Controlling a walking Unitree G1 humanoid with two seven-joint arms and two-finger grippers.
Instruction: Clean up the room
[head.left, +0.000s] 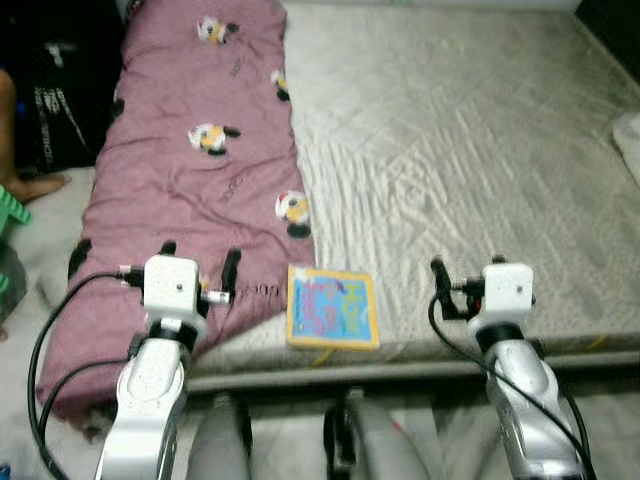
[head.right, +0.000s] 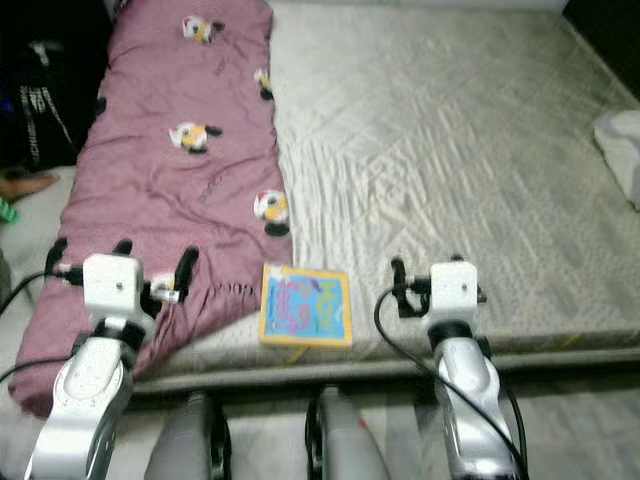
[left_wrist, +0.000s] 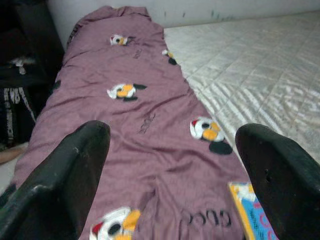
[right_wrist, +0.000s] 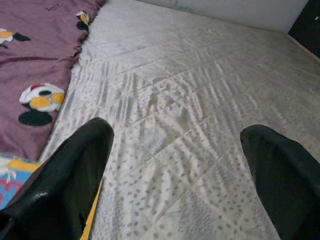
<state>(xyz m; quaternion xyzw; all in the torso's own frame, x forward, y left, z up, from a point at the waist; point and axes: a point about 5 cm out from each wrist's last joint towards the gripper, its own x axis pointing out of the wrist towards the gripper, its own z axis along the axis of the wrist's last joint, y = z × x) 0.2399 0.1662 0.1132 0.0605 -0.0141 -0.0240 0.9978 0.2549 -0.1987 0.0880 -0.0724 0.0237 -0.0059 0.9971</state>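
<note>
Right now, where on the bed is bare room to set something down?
The quilted mattress is bare from the maroon blanket's edge across to its right side, beyond the right gripper. Crowded: the left strip under the blanket, and the front edge where the picture book lies beside the left gripper.

Heads up, you only get a corner of the book (left_wrist: 250, 210) in the left wrist view, the rest is cut off at the frame edge and behind the finger. Beside the purple blanket (head.left: 190, 180) there's a person's foot (head.left: 35, 185), cropped at the frame edge. Far across the mattress (head.left: 480, 150) from the blanket, a blurry white thing (head.right: 620, 150) is cut off too, can't tell what it is.
</note>
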